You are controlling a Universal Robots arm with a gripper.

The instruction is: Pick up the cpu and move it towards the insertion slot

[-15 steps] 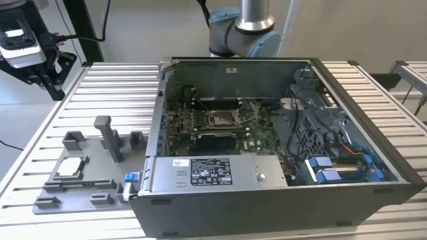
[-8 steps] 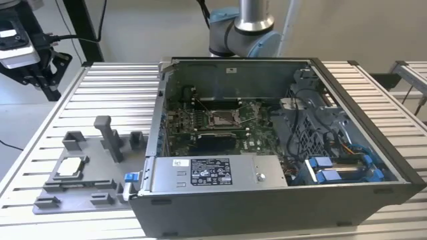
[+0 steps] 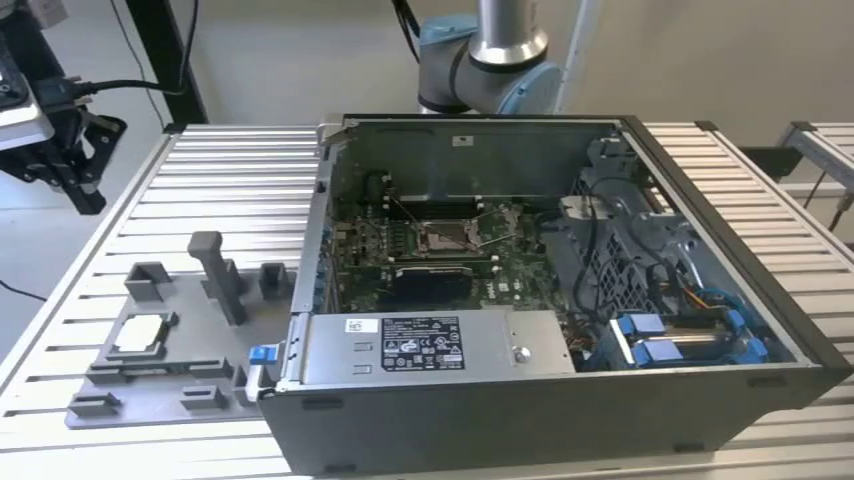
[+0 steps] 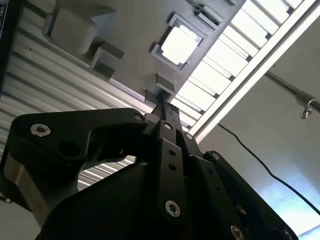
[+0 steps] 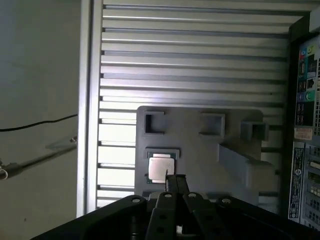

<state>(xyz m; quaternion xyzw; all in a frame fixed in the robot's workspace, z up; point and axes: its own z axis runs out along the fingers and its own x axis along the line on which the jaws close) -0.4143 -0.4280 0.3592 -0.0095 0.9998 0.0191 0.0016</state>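
At the exterior view's left, the end effector point(image 3: 78, 185) is hanging over the edge of the counter point(image 3: 227, 170). Its fingers are pressing together and holding nothing. A little further right, the cpu point(image 3: 140, 335) is lying flat in the grey tray point(image 3: 200, 352), and nothing is touching it. Further right, the insertion slot point(image 3: 442, 237) is sitting on the green board inside the open computer case point(image 3: 534, 410), well apart from the cpu.
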